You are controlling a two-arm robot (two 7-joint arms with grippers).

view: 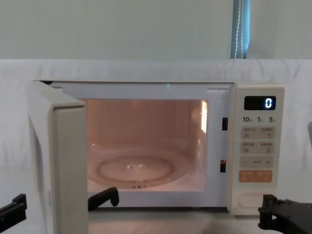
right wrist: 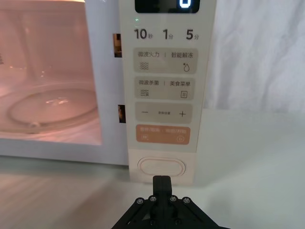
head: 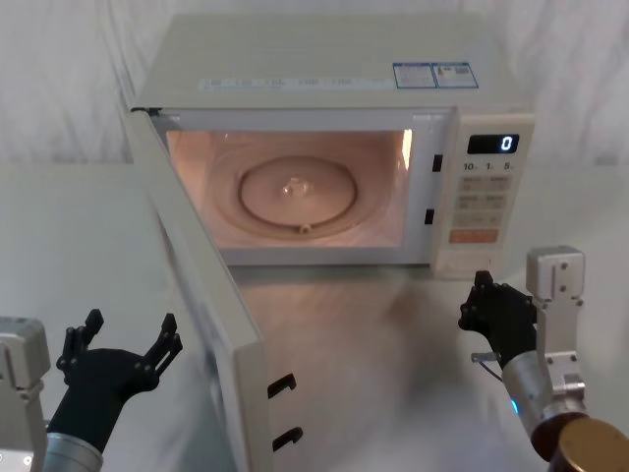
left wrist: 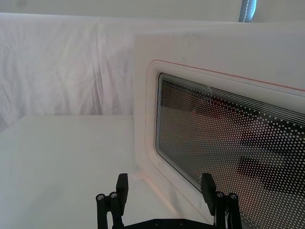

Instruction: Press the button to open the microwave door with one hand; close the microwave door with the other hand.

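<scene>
A: What do you have around the work area?

B: You have a plain white tabletop (head: pixel 393 334), smooth and matte, running near to far. Behind it, a wrinkled white cloth backdrop (left wrist: pixel 57 67) hangs across the far side, left to right.

A: And above that?

B: A pale grey-green wall (view: pixel 122 29), with a narrow blue vertical strip (view: pixel 240 29) on the far right. The light is soft and even.

Head camera looks down on the open microwave (head: pixel 334 147); chest camera faces its lit cavity level. Left wrist camera sits close to the microwave door (left wrist: pixel 228 143), right wrist camera close to the control panel (right wrist: pixel 164 90), also seen from head and chest.
</scene>
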